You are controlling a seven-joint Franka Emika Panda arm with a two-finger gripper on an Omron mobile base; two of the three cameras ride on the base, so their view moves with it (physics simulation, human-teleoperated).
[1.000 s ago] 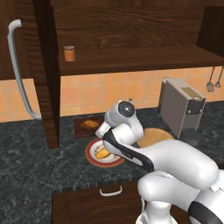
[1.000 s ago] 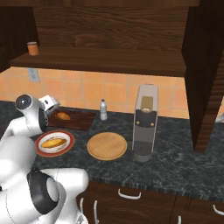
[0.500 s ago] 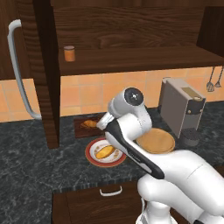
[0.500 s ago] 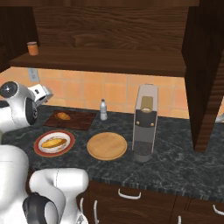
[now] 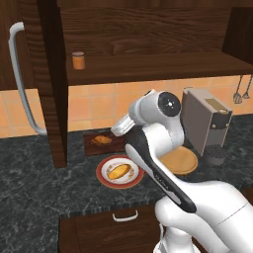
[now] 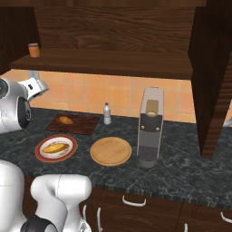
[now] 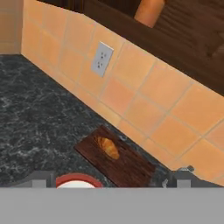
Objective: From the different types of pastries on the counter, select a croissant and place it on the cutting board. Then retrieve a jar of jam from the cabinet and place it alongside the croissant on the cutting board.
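The two-finger gripper [image 7: 111, 181] is spread wide with nothing in it, raised above the dark marbled stone counter [image 7: 30, 118]. Just ahead and below lies the flat reddish-brown wooden cutting board [image 7: 118, 159] with the golden-brown crescent croissant [image 7: 108, 146] on it. Higher up, on the open brown wooden cabinet's [image 5: 148, 44] shelf, stands the small orange cylindrical jar of jam [image 5: 78, 60].

Evenly, softly lit render with no glare. Dim under the cabinet [image 5: 49, 74], faint shadows on the counter [image 6: 181, 167]. Hand view coarser, slightly blurred.
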